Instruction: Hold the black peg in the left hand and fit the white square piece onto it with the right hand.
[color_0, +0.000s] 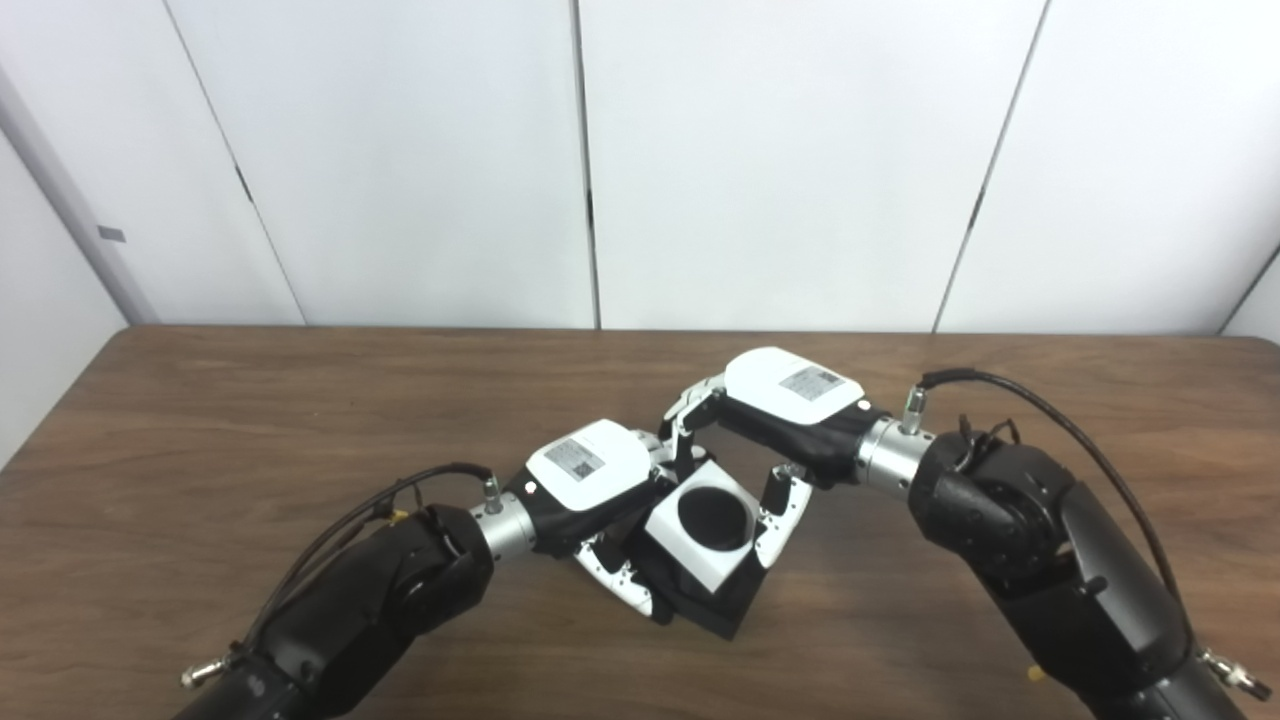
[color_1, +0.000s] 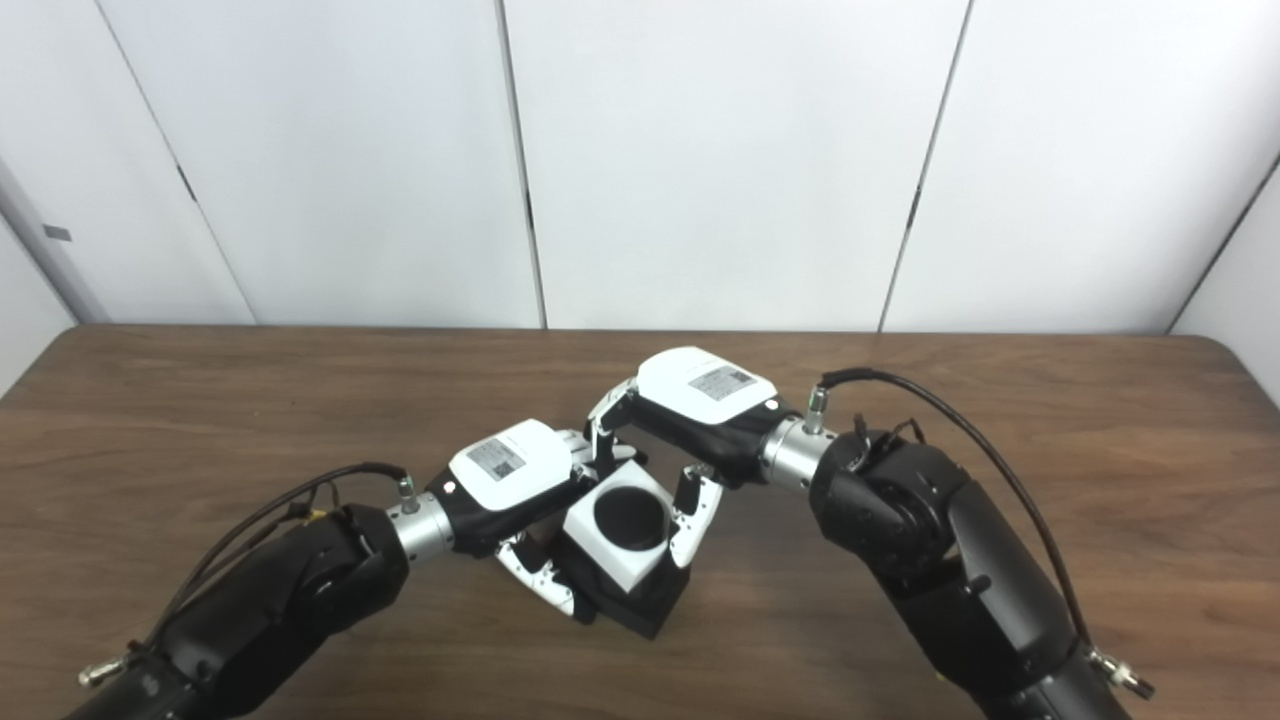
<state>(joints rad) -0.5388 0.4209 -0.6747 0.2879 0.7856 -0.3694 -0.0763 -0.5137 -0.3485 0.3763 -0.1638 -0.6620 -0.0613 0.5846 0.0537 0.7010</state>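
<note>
Left eye view: white square piece (color_0: 705, 535) sits over black peg (color_0: 715, 600), between both hands above the worktop (color_0: 200, 430). Left hand (color_0: 590, 490) grips the peg; right hand (color_0: 780, 420) pinches the piece. Press straight down, keep square.

We look down from two head cameras set side by side, facing forward over the wooden table (color_0: 200, 420) toward the white panelled wall (color_0: 780, 160). Both views stand close above the near edge, where our two arms enter from the bottom. They share almost everything: the table's middle, its far edge and the wall. The right eye view shows more of the far right corner, the left eye view more of the left edge.
</note>
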